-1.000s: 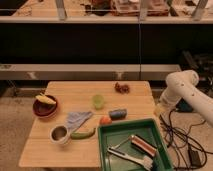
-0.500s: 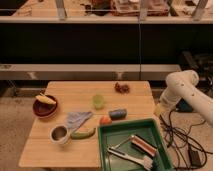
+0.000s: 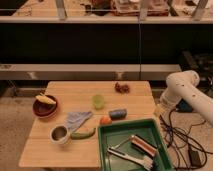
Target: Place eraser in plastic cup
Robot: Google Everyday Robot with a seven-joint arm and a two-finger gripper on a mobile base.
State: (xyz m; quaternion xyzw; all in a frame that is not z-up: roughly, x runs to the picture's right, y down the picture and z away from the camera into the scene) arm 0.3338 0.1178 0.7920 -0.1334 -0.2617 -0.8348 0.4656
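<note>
Your gripper (image 3: 163,107) hangs at the end of the white arm (image 3: 182,85), just outside the green tray's (image 3: 120,136) far right corner. You cannot tell from here how wide it stands or whether it holds anything. The eraser (image 3: 142,146) lies inside the tray, right of its middle, just beside the white-handled brush (image 3: 127,156). From the gripper it sits nearer the camera and slightly to the view's left. Its long axis runs diagonally, far-left to near-right, so you will likely need to turn the wrist across that line. The plastic cup (image 3: 98,101) stands upright beyond the tray's far left corner, well apart from the eraser.
</note>
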